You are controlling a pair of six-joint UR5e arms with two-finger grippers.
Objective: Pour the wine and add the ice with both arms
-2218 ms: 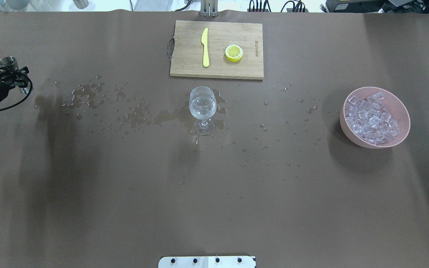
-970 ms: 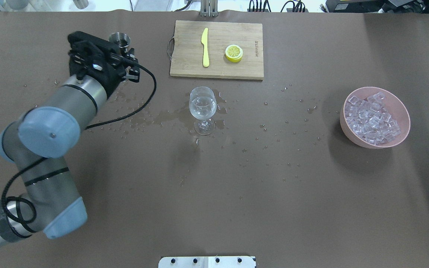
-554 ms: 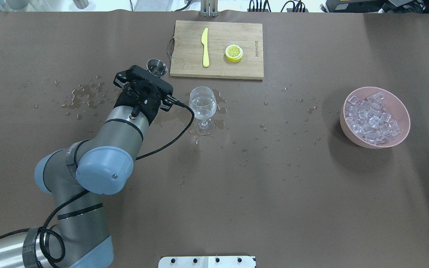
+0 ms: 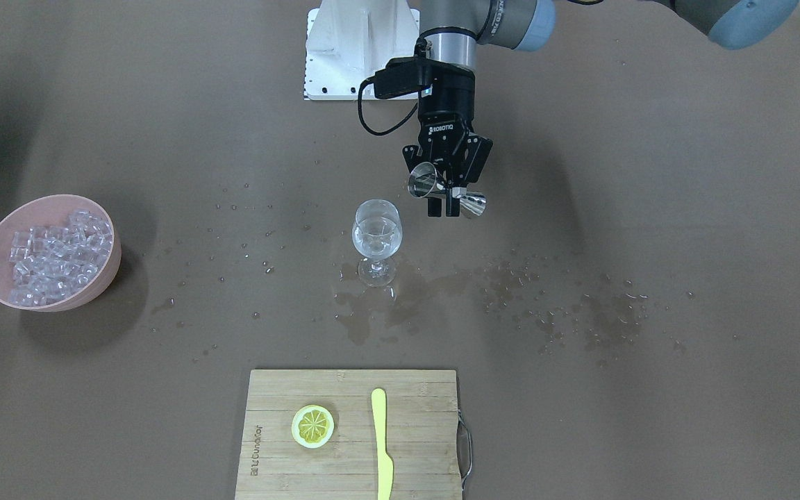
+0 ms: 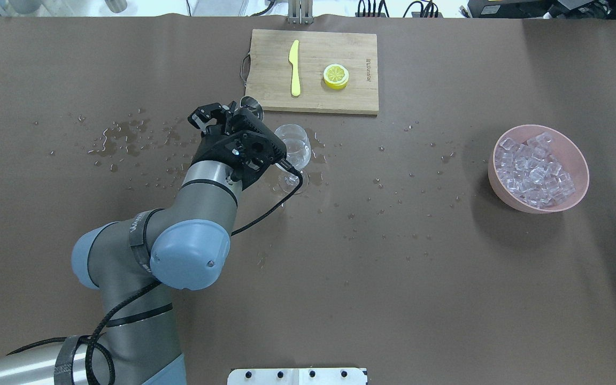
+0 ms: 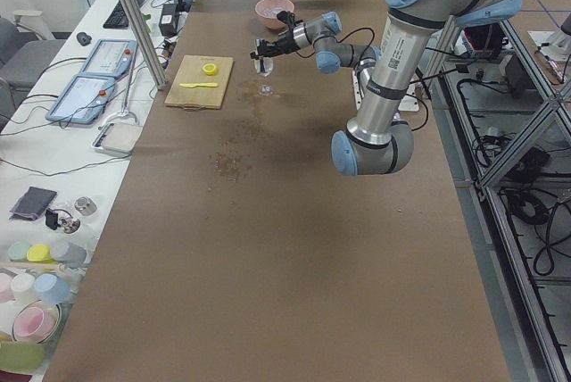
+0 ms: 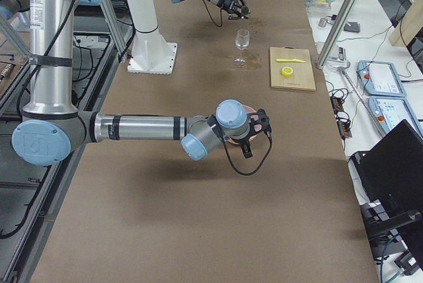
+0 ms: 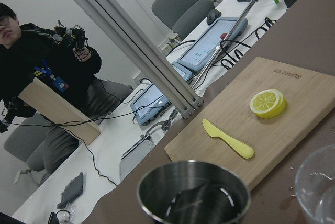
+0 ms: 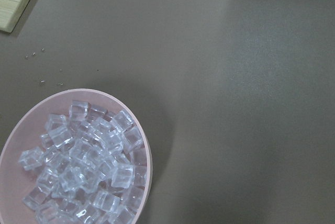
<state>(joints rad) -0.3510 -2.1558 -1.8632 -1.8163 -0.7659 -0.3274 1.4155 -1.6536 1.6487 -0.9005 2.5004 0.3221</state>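
Note:
A wine glass (image 4: 376, 239) with a little clear wine (image 4: 374, 235) stands mid-table. My left gripper (image 4: 447, 203) is shut on a steel jigger (image 4: 428, 182), held tipped on its side just beside and above the glass (image 5: 300, 145), wide mouth toward it. The left wrist view looks into the jigger (image 8: 191, 195), and the glass rim (image 8: 316, 185) is at its lower right. No stream shows. Ice (image 5: 535, 171) fills a pink bowl (image 5: 578, 160). The right wrist view looks down on that ice (image 9: 84, 169). My right gripper (image 7: 258, 127) hovers over the bowl; it is open.
At the far side lies a wooden cutting board (image 5: 313, 96) with a yellow knife (image 5: 294, 67) and a lemon slice (image 5: 336, 76). Spilled drops (image 5: 126, 139) wet the brown table around the glass. A seated person (image 8: 36, 62) is beyond the table's far edge.
My left arm swept in from the table's far left with the jigger and now holds it tipped beside the glass. The glass and the bowl have not moved.

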